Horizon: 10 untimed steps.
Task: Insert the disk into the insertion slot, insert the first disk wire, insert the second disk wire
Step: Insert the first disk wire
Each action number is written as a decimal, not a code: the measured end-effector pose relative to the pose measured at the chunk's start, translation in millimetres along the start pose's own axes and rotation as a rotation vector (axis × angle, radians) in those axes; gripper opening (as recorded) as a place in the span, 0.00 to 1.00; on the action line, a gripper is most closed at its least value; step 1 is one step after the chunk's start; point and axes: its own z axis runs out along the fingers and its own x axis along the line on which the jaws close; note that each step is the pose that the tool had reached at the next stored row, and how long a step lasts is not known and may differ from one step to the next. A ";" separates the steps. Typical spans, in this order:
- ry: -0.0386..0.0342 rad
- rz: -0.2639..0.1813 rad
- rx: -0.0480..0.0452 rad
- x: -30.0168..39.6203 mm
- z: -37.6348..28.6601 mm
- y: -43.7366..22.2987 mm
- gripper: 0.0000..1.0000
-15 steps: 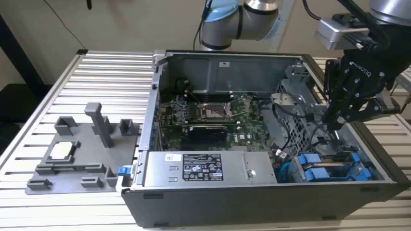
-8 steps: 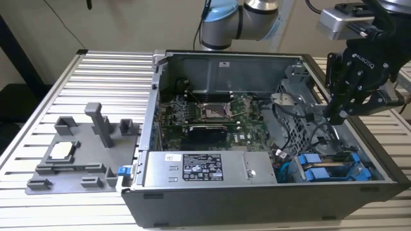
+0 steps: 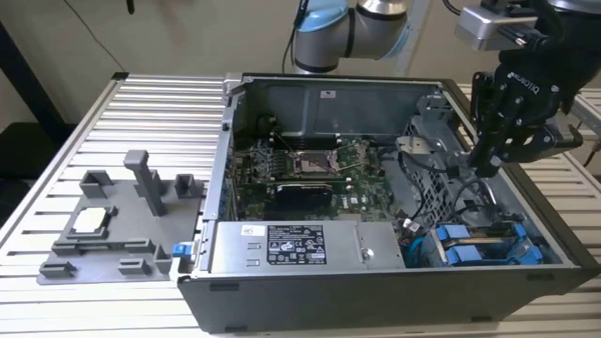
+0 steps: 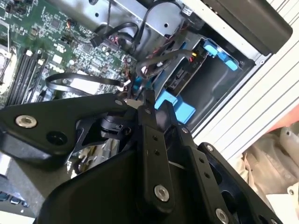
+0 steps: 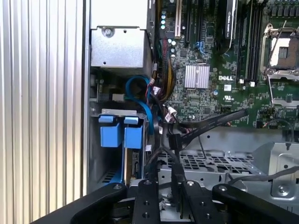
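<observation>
From my station, the exterior view shows the pincer [image 3: 488, 167] reaching down into the open computer case [image 3: 376, 296], over the side at the exterior view's right. It hangs just above the tangle of wires beside the motherboard [image 3: 310, 169]. In both wrist views its fingers are slightly open, not yet holding a black wire [image 5: 174, 154]. I think the plug end sits just to the left of the fingers in the exterior view.

The disk [image 3: 466, 254] is already in the insertion slot [image 5: 119, 112], in the case's near corner at the exterior view's right. Its blue bracket tabs stick up out of the grey metal cage. The pincer is near the slot but not touching it.

The silver power-supply box [image 3: 291, 246] lies just beside the cage. A grey fixture [image 3: 122, 225] sits well apart on the slatted surface [image 3: 160, 105], outside the case.
</observation>
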 end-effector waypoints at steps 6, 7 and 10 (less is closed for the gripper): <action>0.0204 0.000 0.0005 -16.6 -0.7 7.3 0.27; 0.0240 0.000 0.0008 -18.3 -0.8 8.7 0.27; 0.0319 0.000 0.0016 -21.6 -0.7 13.4 0.27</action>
